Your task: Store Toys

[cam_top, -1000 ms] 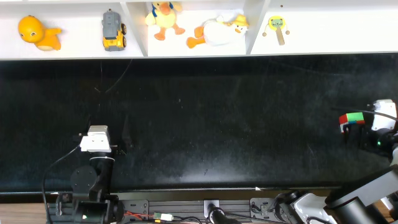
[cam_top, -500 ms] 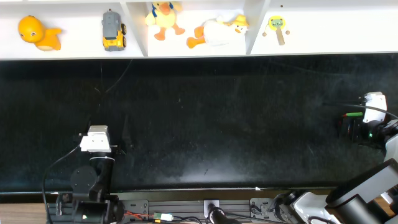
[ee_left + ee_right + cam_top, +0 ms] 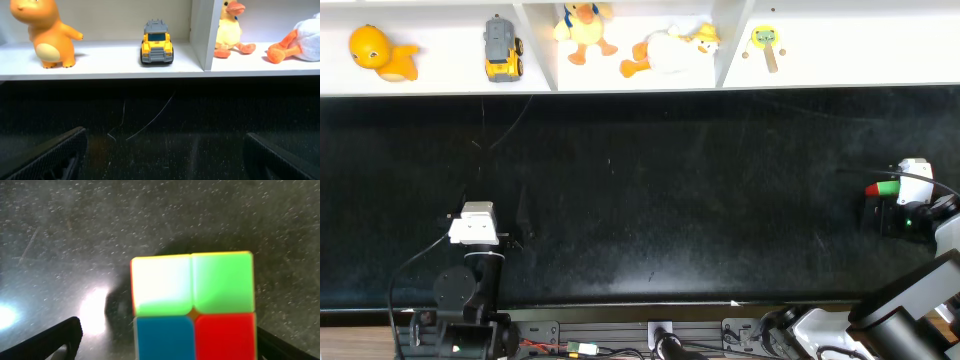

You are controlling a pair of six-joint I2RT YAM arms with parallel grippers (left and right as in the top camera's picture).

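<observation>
A colour cube (image 3: 192, 302) with green, blue and red faces lies on the black table at the far right, and a sliver of it (image 3: 882, 187) shows beside the right arm. My right gripper (image 3: 167, 340) hangs over it, open, with the cube between its fingers and close to one of them. My left gripper (image 3: 165, 160) stands open and empty near the left front of the table (image 3: 477, 212), facing the white shelf (image 3: 640, 80).
The shelf holds an orange figure (image 3: 380, 52), a yellow truck (image 3: 503, 50), a yellow plush duck (image 3: 585, 30), a white plush duck (image 3: 670, 50) and a small rattle toy (image 3: 763, 45). White dividers (image 3: 202, 30) split the shelf into bays.
My right gripper has moved left over the cube, which lay beside it before. The left arm has kept still.
</observation>
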